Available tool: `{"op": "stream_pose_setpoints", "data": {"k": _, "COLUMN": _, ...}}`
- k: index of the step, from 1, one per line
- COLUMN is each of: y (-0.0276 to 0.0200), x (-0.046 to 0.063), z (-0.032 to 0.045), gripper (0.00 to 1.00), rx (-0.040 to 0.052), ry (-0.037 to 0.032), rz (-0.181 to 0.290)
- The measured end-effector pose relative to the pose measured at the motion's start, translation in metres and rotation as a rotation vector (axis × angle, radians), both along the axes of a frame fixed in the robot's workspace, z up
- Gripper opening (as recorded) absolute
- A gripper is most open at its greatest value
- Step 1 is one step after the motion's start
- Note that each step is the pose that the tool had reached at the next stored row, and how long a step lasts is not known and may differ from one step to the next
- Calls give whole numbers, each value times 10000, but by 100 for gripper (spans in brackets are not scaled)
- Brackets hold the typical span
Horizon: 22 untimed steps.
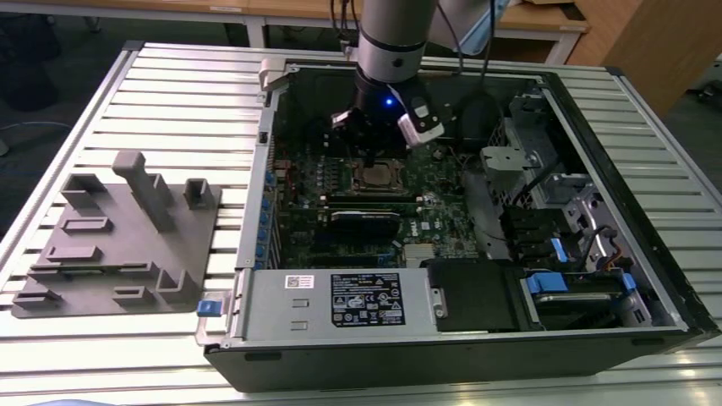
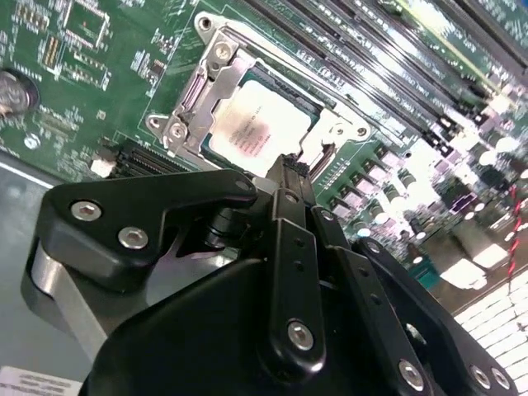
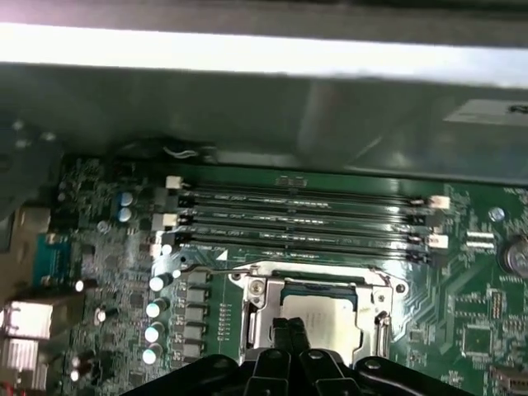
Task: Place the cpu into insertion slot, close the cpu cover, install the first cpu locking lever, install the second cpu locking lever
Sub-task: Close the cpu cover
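Observation:
The cpu (image 2: 256,124) (image 3: 326,318), a flat silver-tan square, lies in the insertion slot (image 1: 378,176) on the green board inside the open computer case. The silvery cpu cover (image 2: 210,70) (image 3: 262,301) lies flat around it as a frame, the chip's top showing through its cut-out. A thin wire lever (image 3: 206,266) runs by the socket's corner. My gripper (image 2: 289,169) (image 3: 289,330) hangs just above the edge of the socket, its black fingers pressed together with nothing seen between them. In the exterior view the arm (image 1: 384,76) stands straight over the socket.
Long black memory slots (image 3: 305,219) run beside the socket. A row of capacitors (image 3: 155,309) stands on the other side. The case wall (image 1: 270,152), drive cage (image 1: 564,211) and grey labelled box (image 1: 338,300) hem the board in. A grey fixture (image 1: 113,245) lies on the slatted table.

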<state>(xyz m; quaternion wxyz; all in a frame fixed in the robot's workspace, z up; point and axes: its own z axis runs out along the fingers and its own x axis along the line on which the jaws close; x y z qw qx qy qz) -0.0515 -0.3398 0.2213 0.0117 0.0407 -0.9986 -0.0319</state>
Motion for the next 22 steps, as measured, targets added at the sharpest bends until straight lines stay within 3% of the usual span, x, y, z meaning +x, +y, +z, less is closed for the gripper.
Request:
{"op": "stream_pose_setpoints", "data": {"k": 10, "y": 0, "x": 0, "z": -2, "gripper": 11, "rx": 0, "ry": 0, "rz": 1504}}
{"op": "stream_pose_setpoints", "data": {"k": 12, "y": 0, "x": 0, "z": -3, "gripper": 11, "rx": 0, "ry": 0, "rz": 2105}}
{"op": "stream_pose_setpoints", "data": {"k": 22, "y": 0, "x": 0, "z": -6, "gripper": 11, "rx": 6, "ry": -1, "rz": 3567}}
